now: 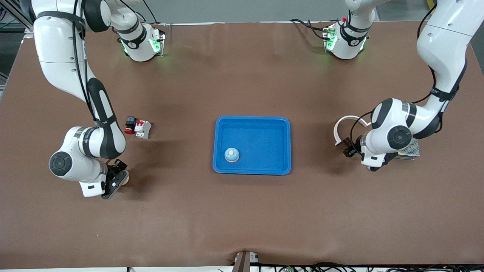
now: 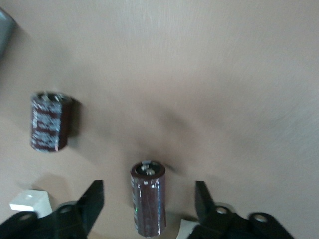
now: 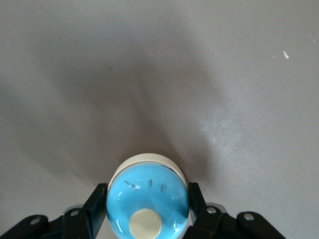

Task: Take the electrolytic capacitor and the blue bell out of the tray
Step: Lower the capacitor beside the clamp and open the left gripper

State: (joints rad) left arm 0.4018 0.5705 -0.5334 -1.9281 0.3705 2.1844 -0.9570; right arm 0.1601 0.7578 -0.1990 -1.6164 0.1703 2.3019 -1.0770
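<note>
- Brown table (image 1: 242, 211), blue tray (image 1: 252, 169) mid-table holding one bell (image 1: 231, 155).
- Right gripper (image 3: 148, 211) clamped on second bell (image 3: 148, 201), low at right arm's end.
- Left gripper (image 2: 149, 204) spread wide around capacitor lying on its side, untouched; another capacitor (image 2: 50, 122) nearby.

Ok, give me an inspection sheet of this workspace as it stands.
Surface: brown mat, wrinkled at the camera edge.
Job's things: tray bell in blue tray; held bell; capacitor and spare capacitor, both lying on their sides.
Clutter: breaker, push button, white band, mesh box.
Grippers: left gripper open around capacitor; right gripper shut on held bell.
Cables: arm cables; edge cables.
Surroundings: grey floor.
</note>
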